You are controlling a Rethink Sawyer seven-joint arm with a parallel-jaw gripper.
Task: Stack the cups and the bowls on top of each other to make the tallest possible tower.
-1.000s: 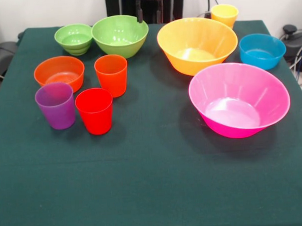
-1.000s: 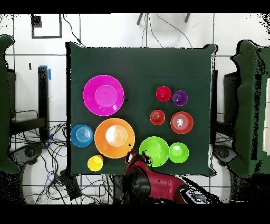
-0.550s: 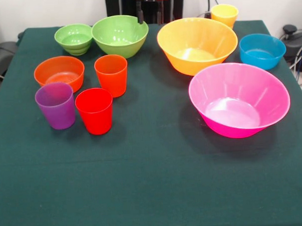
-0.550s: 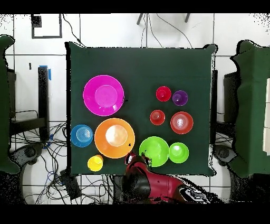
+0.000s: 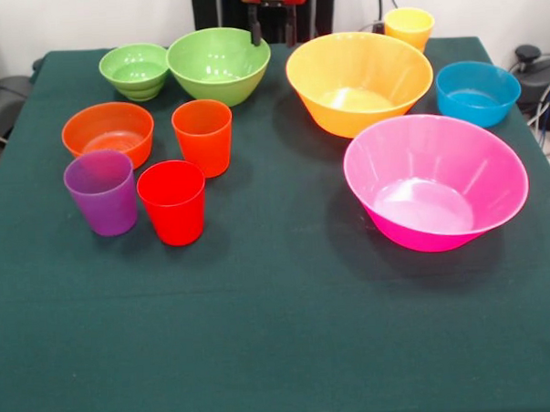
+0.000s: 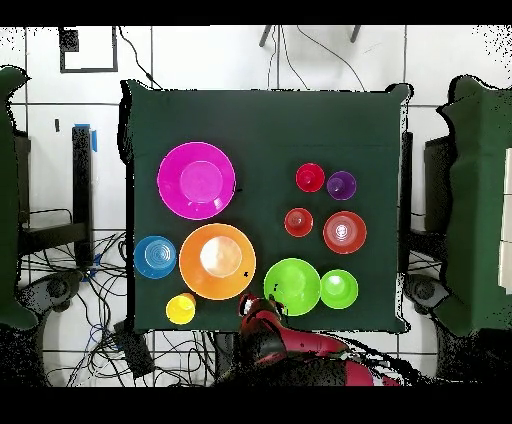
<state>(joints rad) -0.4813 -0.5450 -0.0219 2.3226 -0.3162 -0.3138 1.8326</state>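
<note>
Standing apart across the desk (image 5: 281, 352), nothing yet stacked: pink bowl (image 5: 435, 181), yellow-orange bowl (image 5: 359, 82), blue bowl (image 5: 477, 92) and yellow cup (image 5: 409, 27) to one side; light green bowl (image 5: 219, 64), small green bowl (image 5: 134, 70), small orange bowl (image 5: 107, 133) and orange cup (image 5: 203, 136), red cup (image 5: 173, 201), purple cup (image 5: 102, 192) to the other. Judged as the opening step, hand (image 5: 271, 22) drawn back at the far edge beside the light green bowl, two tips showing with a gap, seemingly open and holding nothing; next move likely called for a reach down onto a first piece. Noted wide bare cloth along the near edge, tighter room among the clustered cups.
</note>
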